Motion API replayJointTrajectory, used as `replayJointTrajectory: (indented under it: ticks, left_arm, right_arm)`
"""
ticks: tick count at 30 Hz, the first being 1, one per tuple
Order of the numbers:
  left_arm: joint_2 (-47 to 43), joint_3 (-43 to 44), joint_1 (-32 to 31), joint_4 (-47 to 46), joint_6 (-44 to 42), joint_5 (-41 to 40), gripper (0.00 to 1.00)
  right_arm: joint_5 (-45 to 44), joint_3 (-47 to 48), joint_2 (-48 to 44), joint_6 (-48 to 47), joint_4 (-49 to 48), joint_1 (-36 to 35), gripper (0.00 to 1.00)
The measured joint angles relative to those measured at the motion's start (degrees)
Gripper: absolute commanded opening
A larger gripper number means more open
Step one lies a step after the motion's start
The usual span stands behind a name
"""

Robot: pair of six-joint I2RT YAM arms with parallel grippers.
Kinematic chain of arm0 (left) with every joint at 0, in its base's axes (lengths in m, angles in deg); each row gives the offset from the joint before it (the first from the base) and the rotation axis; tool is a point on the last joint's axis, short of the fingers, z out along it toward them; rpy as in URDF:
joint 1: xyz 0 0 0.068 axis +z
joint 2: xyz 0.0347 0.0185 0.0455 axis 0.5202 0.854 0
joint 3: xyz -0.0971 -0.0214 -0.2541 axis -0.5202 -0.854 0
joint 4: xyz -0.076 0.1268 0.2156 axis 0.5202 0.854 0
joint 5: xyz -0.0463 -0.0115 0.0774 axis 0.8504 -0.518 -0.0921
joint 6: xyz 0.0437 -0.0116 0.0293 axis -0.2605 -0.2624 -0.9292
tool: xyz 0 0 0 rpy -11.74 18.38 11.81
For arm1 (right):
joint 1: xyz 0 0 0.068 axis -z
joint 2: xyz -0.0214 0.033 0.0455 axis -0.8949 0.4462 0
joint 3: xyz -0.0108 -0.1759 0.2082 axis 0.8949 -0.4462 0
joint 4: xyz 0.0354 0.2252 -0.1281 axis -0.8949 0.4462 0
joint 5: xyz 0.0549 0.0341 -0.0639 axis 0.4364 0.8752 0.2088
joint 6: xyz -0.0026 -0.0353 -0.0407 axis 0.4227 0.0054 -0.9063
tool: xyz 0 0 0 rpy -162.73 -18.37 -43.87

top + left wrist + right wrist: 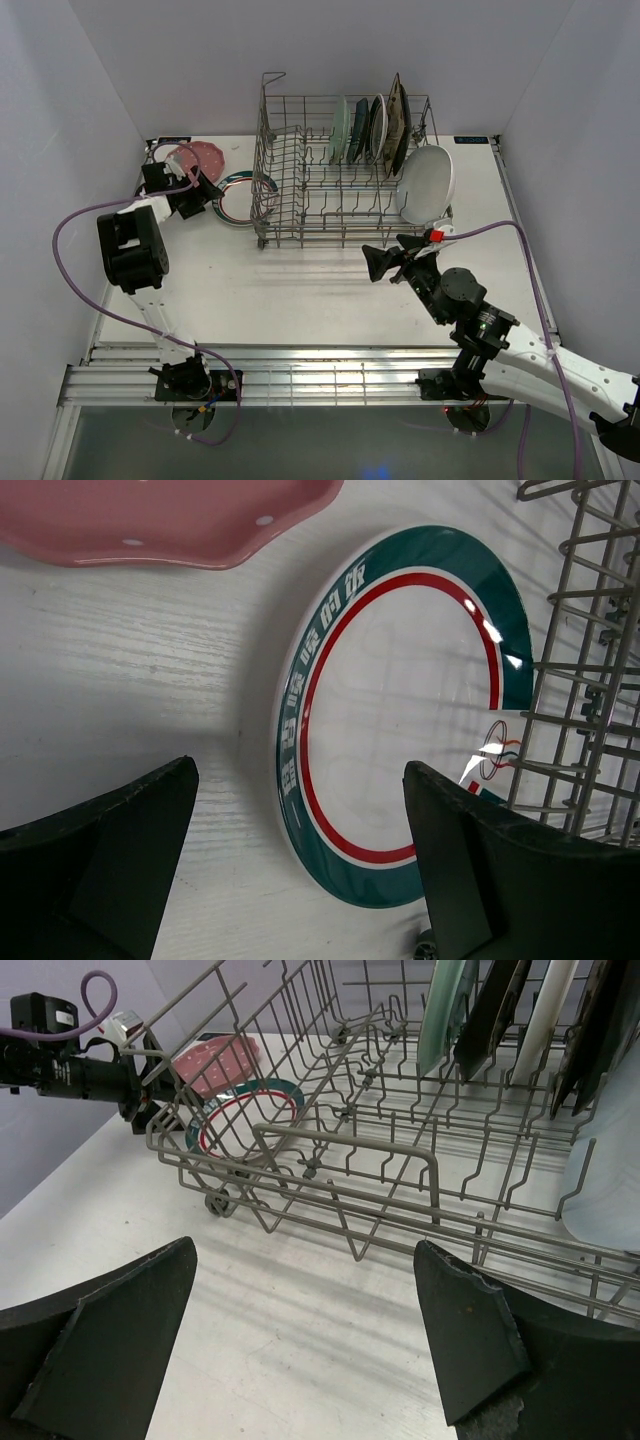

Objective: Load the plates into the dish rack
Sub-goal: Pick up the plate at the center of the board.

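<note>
Left gripper (300, 770), jaws apart, hangs over teal-rimmed plate (400, 680) beside dish rack (310, 97), evidently lined up to grasp it; right gripper (305, 1248) likewise apart, empty.

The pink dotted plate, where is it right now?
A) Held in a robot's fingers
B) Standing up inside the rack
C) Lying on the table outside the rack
C: the pink dotted plate lies flat on the table, off to the left of the dish rack, with nothing gripping it.
</note>
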Motion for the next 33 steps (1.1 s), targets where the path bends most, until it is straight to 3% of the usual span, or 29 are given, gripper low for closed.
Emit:
replayJointTrajectory:
  ticks: [19, 29, 33]
  left_arm:
    - [1.7, -0.5, -2.0, -4.4, 2.6, 0.0, 0.82]
    - [1.9, -1.6, -2.3, -5.0, 2.2, 1.4, 0.61]
    - [2.1, -2.1, -2.3, -5.0, 2.0, 1.8, 0.46]
  right_arm:
    - [0.0, -0.3, -3.0, 0.7, 0.0, 0.0, 0.95]
    - [0.0, -1.2, -3.1, 1.3, 0.0, 0.0, 0.95]
    - [0.0, -1.2, -3.7, 1.3, 0.0, 0.0, 0.95]
